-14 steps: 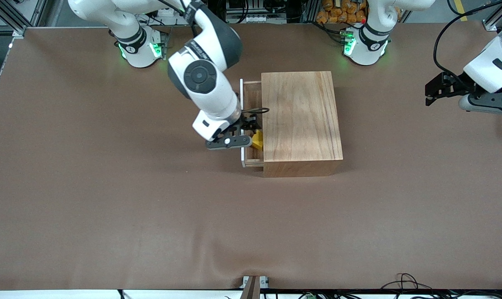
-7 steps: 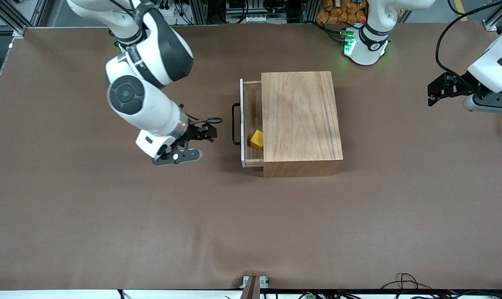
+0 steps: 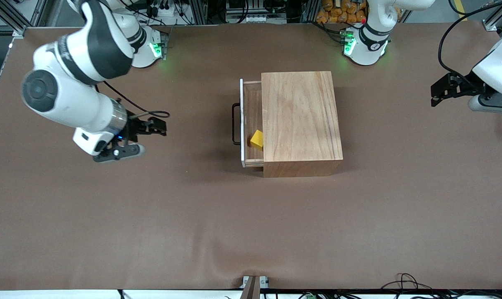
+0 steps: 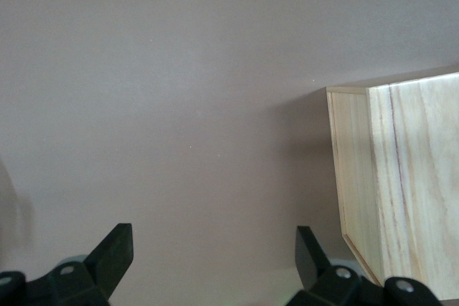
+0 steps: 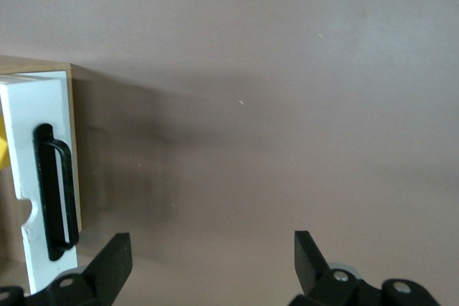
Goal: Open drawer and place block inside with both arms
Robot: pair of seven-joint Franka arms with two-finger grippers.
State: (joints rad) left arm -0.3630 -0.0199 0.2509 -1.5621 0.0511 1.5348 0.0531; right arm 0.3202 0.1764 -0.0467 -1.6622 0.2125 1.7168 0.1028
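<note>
Our right gripper [image 3: 145, 135] has swung away from the drawer [image 3: 251, 124] toward its own table end, jaws spread, empty. The block [image 3: 257, 139] lies inside (task essentially done). Our left gripper [image 3: 439, 92] waits, jaws spread.

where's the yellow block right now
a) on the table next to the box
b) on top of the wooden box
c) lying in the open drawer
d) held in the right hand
c) The yellow block lies in the pulled-out drawer of the wooden box, while the right hand hangs open and empty over the table toward the right arm's end.
</note>
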